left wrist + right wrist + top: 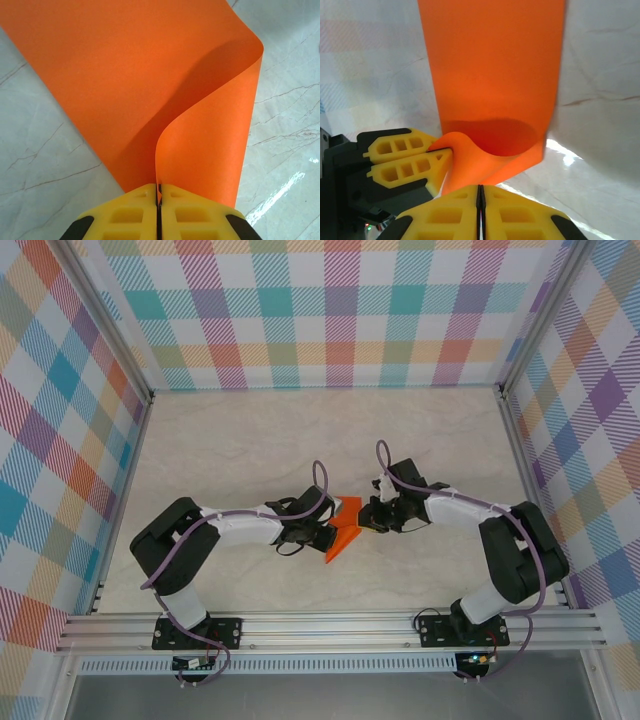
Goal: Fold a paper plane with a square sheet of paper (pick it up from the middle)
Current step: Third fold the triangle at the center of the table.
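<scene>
Left jaws closed pad to pad, a fold of the orange sheet nipped in their seam. From there the paper rose in a soft loop and spread out over the counter. Right jaws likewise closed; the sheet's curled near edge ran down just beyond their tips, by the look of it not pinched there. The left jaws sat just beside them, biting the same curl from the side. The sheet was between the two, mid-counter and toward the near edge. Whether its trailing corner touched the surface could not be told. Paper judged very light and limp, quick to curl, and likely to crease wrongly, slip or tear if the grip pulled at it. Best held with a shallow bite at an edge or along the intended fold line. Left arm and right arm were both bent at the elbow, forearms reaching inward, wrists low and facing each other across the sheet.
</scene>
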